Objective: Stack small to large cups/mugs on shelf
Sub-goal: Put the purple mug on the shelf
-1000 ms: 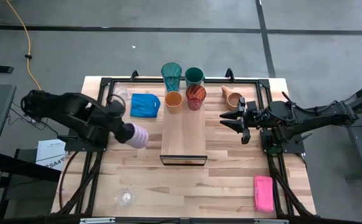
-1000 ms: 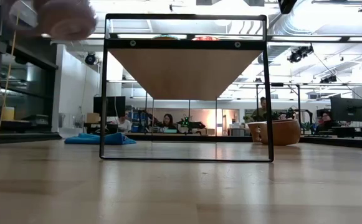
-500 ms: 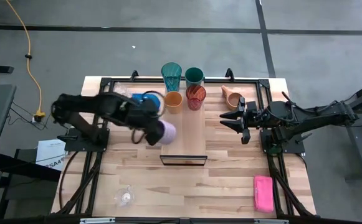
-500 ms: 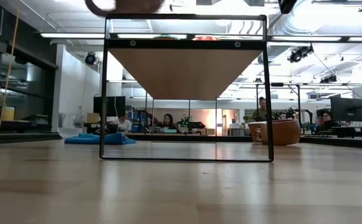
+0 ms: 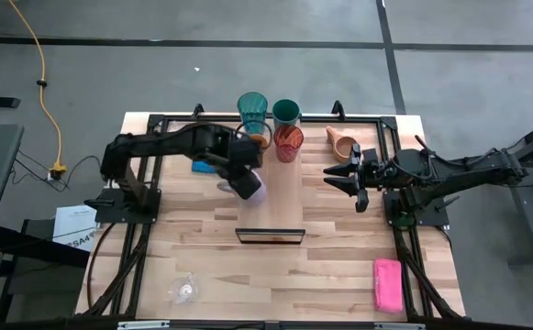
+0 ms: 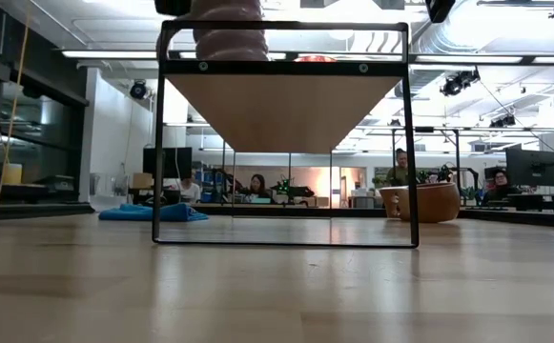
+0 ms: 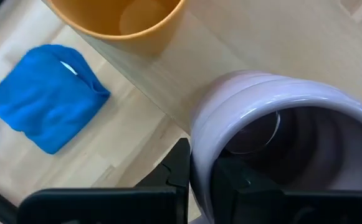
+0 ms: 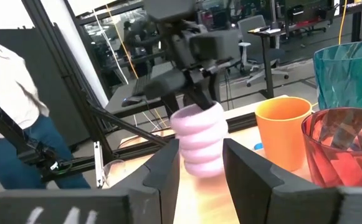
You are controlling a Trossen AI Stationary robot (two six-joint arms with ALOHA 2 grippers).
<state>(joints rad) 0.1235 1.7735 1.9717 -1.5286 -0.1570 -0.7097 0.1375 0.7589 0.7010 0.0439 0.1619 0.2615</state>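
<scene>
One mug [image 5: 253, 190], the lavender one, is hanging upright in my left gripper [image 5: 244, 183] just left of centre in the high view, over the shelf's [image 5: 275, 206] left edge, with the orange cup [image 5: 257, 143] just above it in the frame. I'm judging the drop as straight down onto bare board. The jaws are sitting nearly closed, pinching the mug's rim. My right gripper [image 5: 350, 179] is waiting part open and empty, right of the shelf.

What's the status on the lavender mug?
Left gripper shut on lavender mug, held over the shelf's left edge. Right gripper open, waiting right of shelf. Orange cup stands close behind the mug.
</scene>
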